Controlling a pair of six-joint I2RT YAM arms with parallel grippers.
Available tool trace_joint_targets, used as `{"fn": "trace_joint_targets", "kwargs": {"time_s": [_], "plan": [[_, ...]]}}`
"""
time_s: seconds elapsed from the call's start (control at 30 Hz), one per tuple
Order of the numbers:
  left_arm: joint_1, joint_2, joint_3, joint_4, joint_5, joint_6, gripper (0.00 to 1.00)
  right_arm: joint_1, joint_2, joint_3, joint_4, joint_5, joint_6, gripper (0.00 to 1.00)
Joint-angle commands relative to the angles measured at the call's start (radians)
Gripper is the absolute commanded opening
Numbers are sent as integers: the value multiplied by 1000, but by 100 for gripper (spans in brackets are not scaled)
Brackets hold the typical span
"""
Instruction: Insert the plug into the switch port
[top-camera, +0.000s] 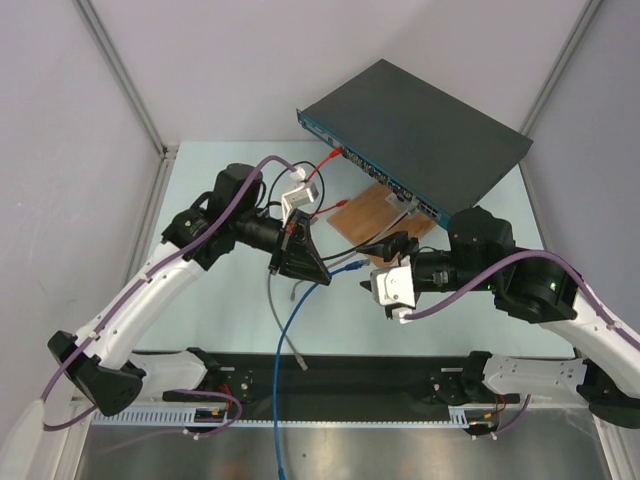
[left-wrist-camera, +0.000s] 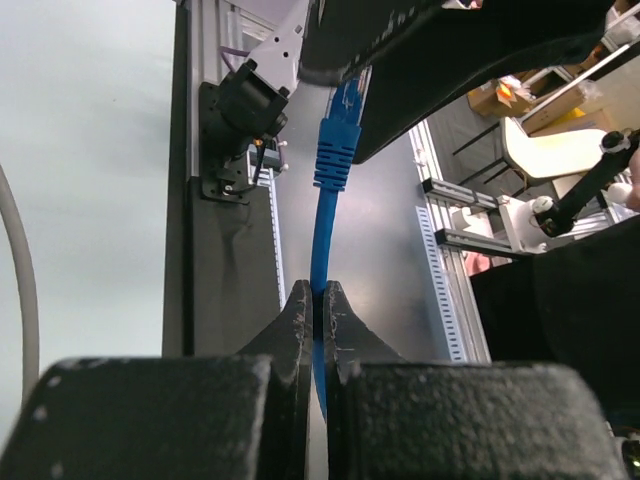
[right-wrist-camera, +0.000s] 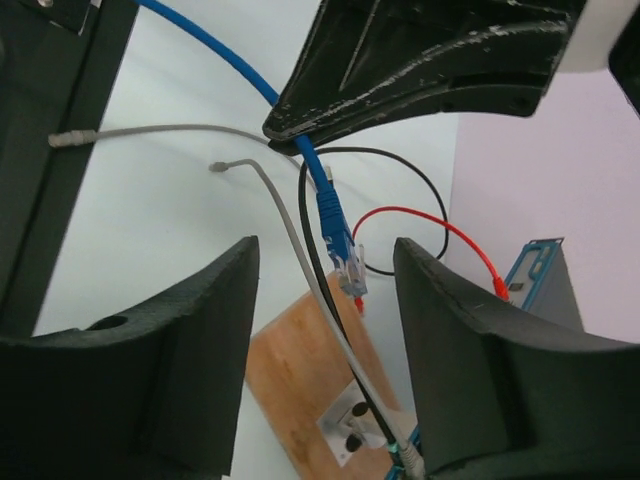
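**Plug held short of the ports.** The left gripper (left-wrist-camera: 318, 292) has its black fingers pressed tight on a thin blue cable (left-wrist-camera: 322, 230). It grips the cord a short way behind the blue-booted, clear-tipped plug (left-wrist-camera: 337, 130), which juts free beyond the fingertips. Opposite it, the right gripper (right-wrist-camera: 325, 248) has its fingers spread wide. In the right wrist view the plug hangs in the gap between them, touching neither pad.

The large, flat black metal switch (top-camera: 420, 125) sits at the far right of the pale table (top-camera: 230, 315). Its thin blue front strip (top-camera: 370, 168) of small square sockets is turned toward the arms. The plug is in the air between the two grippers, clear of that strip — on the near side of a brown wooden board (top-camera: 372, 212) lying just in front of the switch.

A red wire (top-camera: 320, 178) loops near the strip's left end. A grey cable (top-camera: 275, 310) trails across the table beside the blue one, toward the arm bases.
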Motion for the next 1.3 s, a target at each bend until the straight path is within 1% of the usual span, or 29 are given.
{"fn": "trace_joint_targets", "kwargs": {"time_s": [0.0,0.07,0.33,0.43,0.53,0.57,0.6,0.63,0.7,0.73,0.77,0.8,0.83,0.87,0.9,0.93,0.97,1.0,1.03,1.07,1.1,1.13,1.17,1.2,1.27], "plan": [[-15,7,-2,67,70,-65,0,20,-7,-5,-26,68,-125,59],[-18,9,-2,67,72,-68,0,23,-7,-9,-26,74,-139,54],[-28,29,-4,77,70,-91,0,27,5,-2,-20,70,-133,43],[-28,36,-2,71,61,-94,1,29,14,4,-23,61,-122,37],[-28,41,-1,71,53,-97,0,29,25,7,-36,60,-127,21],[-28,40,1,69,52,-99,0,29,27,7,-39,60,-125,7],[-28,40,1,72,47,-99,0,30,30,10,-40,62,-115,0],[-28,37,4,78,41,-100,4,30,31,14,-40,64,-105,0],[-25,24,31,61,-12,-67,20,30,51,30,-55,70,-76,0],[-16,18,42,60,-32,-53,41,30,63,40,-66,73,-19,0],[-3,11,51,67,-48,-50,47,30,79,71,-106,74,17,0],[51,3,61,84,-56,-62,51,27,106,82,-132,59,49,0],[88,-15,74,148,-65,-81,60,8,121,91,-190,39,119,0],[169,-28,79,196,-71,-130,66,-9,135,106,-219,10,147,0],[209,-42,85,277,-85,-147,71,-25,167,114,-252,-54,180,0],[247,-63,110,309,-126,-152,80,-49,187,122,-319,-77,206,0],[284,-68,128,337,-154,-151,83,-62,209,139,-354,-105,245,0],[345,-69,149,369,-175,-142,85,-75,259,145,-385,-151,269,0],[372,-71,200,377,-198,-137,87,-92,285,154,-445,-179,287,0],[411,-69,226,383,-254,-122,88,-139,319,169,-474,-215,322,0],[427,-69,269,386,-279,-112,88,-173,377,203,-508,-310,332,0],[439,-69,286,383,-307,-103,89,-206,410,223,-573,-361,341,0],[450,-80,298,382,-354,-82,89,-274,433,235,-600,-411,346,0],[462,-88,315,370,-376,-68,89,-305,450,252,-618,-491,358,0],[465,-117,321,356,-443,-14,90,-385,461,258,-634,-541,372,0]]}}
